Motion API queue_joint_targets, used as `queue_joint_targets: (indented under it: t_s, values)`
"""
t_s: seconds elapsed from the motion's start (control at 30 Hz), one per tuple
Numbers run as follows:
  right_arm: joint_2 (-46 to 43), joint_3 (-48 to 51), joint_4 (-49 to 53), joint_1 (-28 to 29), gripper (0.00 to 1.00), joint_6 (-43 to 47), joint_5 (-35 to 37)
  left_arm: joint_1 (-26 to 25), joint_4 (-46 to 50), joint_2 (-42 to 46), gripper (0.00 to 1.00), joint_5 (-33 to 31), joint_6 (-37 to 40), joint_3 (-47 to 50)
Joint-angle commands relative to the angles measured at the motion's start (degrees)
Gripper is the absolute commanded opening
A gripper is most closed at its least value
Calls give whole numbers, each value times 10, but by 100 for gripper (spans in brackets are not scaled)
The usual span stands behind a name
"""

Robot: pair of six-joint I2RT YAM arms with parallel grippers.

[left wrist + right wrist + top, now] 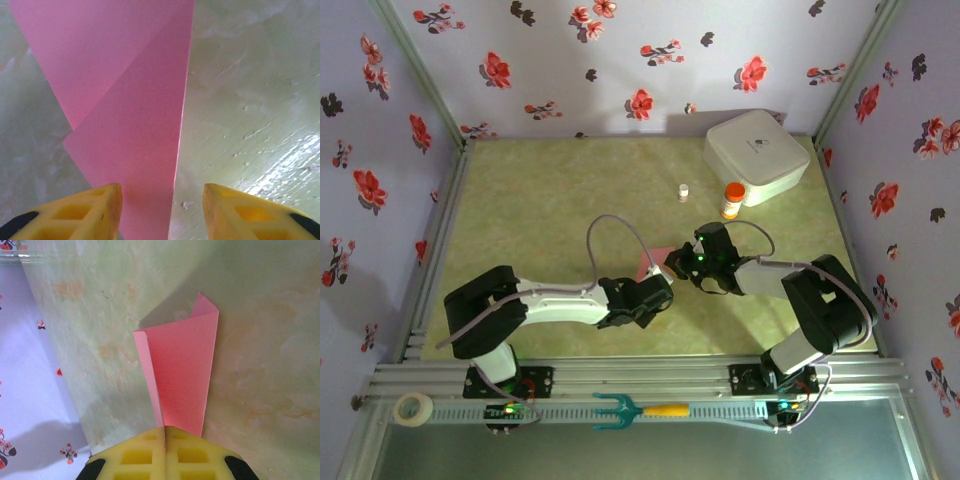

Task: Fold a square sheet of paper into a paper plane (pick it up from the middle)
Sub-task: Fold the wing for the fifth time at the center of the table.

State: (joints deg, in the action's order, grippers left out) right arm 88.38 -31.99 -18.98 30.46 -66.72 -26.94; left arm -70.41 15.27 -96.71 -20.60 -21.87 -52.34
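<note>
Paper sheet (182,375) is running lengthwise out from the right claw (165,430) pinching it. Left claw (160,192) is standing open over it; white box (756,152) is sitting closed.

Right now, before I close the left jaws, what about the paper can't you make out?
Top view: left arm and right arm cover most of the pink paper; folds unreadable.
Left wrist view: the sheet runs off the top and bottom edges; contact with the left jaws is unclear.
Right wrist view: the gripped edge is hidden inside the shut right jaws.
</note>
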Motion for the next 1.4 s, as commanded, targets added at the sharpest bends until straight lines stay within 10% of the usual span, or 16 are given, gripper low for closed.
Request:
queue_joint_targets:
  t_s: [0.0,1.37]
  values:
    - [-11,-3,7,6,2,-13,8,-3,19,-13,45,-22,7,-13]
    - [-9,-7,16,6,3,-8,7,-6,11,4,22,-35,1,-3]
